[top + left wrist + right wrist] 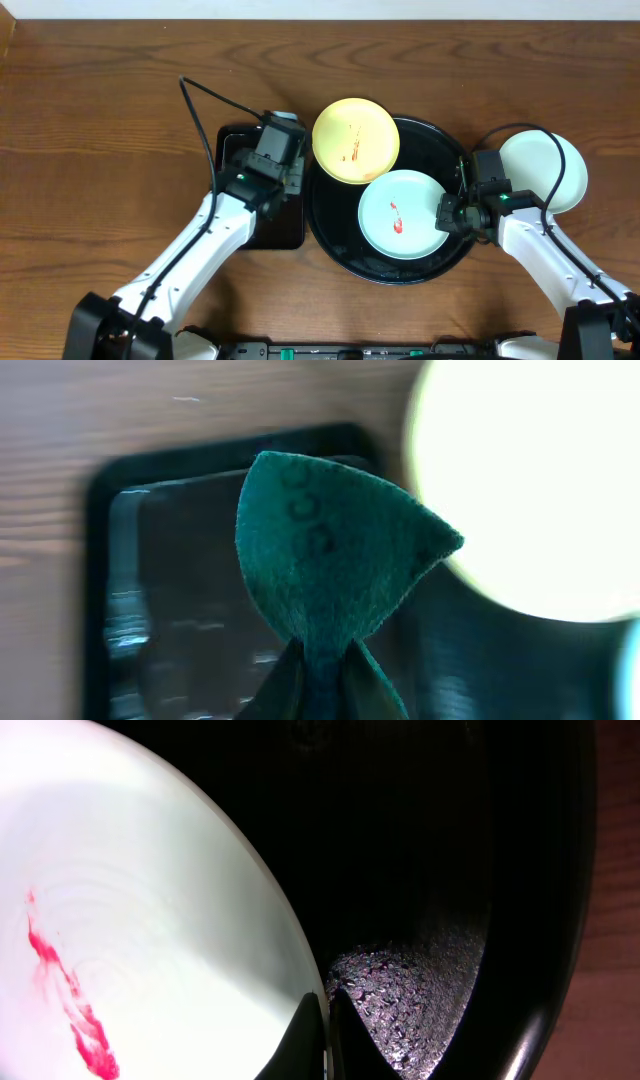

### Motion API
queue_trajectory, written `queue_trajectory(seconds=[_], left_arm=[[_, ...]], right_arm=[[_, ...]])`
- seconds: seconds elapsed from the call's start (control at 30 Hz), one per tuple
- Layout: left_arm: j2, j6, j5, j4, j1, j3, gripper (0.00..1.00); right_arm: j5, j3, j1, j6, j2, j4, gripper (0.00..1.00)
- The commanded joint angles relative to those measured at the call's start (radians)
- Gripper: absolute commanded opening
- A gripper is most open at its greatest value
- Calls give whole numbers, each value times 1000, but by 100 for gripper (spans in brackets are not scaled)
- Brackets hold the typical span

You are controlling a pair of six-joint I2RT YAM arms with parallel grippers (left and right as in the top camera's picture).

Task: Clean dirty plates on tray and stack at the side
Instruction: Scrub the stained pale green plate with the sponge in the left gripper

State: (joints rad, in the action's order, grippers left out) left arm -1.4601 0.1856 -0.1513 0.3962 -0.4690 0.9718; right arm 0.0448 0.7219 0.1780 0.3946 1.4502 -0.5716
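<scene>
Grips first: clamping a green cloth [330, 550] in the shut left gripper [322, 660], hovering over the small rectangular tray [170, 610] just left of the tray [335, 228]. Pinching, by the look of it, the right rim of the smeared mint plate [403, 215] inside the tray with the closed right gripper [328, 1005] (red streak lying toward the tray's centre). Noting the yellow plate [355, 140] overlapping the tray's upper-left rim, just right of the cloth, nearest the left arm; noting a second mint plate [545, 170] right of the tray.

My cloth [330, 550] looks like fuzzy, matt green felt. The tray [335, 235] is glossy black, finely pebbled up close. The 3 plates [415, 238] look smooth and glazed. The table [100, 120] is grained wood.
</scene>
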Motion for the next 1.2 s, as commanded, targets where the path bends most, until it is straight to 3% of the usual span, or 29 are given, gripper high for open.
queue_trajectory(seconds=[0.0, 0.1, 0.43, 0.67, 0.8, 1.0, 1.17], left_arm=[[5, 89, 300, -65, -35, -6, 7], [5, 180, 431, -159, -89, -6, 7], [-154, 503, 428, -380, -287, -6, 7], [-335, 534, 427, -515, -388, -6, 7], [-408, 534, 346, -485, -408, -6, 7], [-405, 592, 167, -279, -365, -2, 7], [-309, 561, 175, -238, -319, 15, 7]], right_arm=[[-18, -5, 7, 20, 5, 4, 1], [-17, -5, 7, 20, 5, 4, 1], [2, -5, 7, 37, 5, -13, 1], [6, -7, 7, 89, 5, -27, 1], [5, -29, 7, 99, 6, -14, 1], [5, -74, 7, 99, 8, 16, 1], [5, -79, 7, 99, 8, 19, 1]])
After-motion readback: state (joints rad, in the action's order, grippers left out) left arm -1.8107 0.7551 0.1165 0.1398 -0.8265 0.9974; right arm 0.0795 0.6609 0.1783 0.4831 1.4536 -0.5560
